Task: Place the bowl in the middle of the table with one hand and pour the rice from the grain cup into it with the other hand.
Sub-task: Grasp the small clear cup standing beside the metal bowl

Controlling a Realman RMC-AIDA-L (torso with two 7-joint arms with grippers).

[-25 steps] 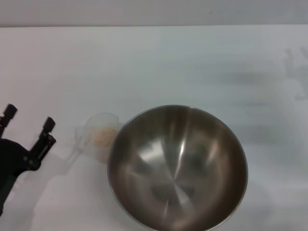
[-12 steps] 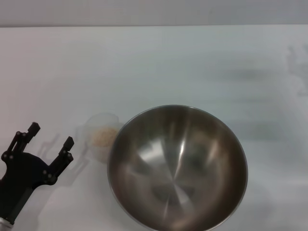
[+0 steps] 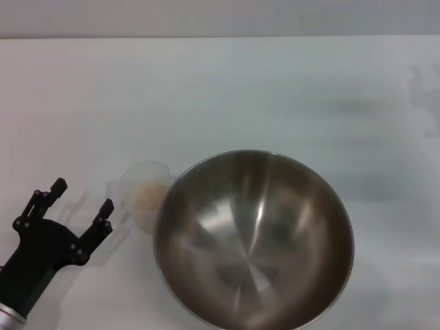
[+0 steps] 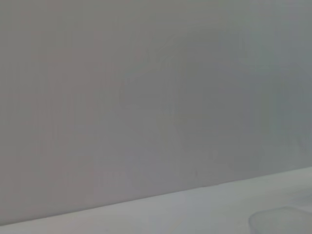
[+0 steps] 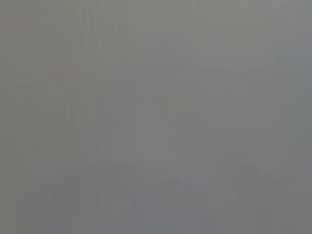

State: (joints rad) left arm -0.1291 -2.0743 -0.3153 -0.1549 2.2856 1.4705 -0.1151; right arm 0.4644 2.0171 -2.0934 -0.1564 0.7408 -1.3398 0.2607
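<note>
The bowl (image 3: pixel 254 239) sits nearest, at the front edge of the surface (image 3: pixel 275 89) and a little right of centre, upright and with nothing inside; its near rim runs out of the head view. At the front left corner the left pincer (image 3: pixel 81 196) hangs above the surface, its two black fingers (image 3: pixel 102 218) spread apart with nothing between them, tips pointing toward the cup (image 3: pixel 143 196). The cup stands upright just left of the bowl's far-left rim, very close to it; whether they touch I cannot tell. A small heap of rice (image 3: pixel 148 194) lies in the cup. The pincer is near the cup but apart from it. Beyond these the white surface runs back to a grey wall. The left wrist view shows only wall, a strip of surface and a faint round rim at one corner. The right pincer is not visible in any view.
</note>
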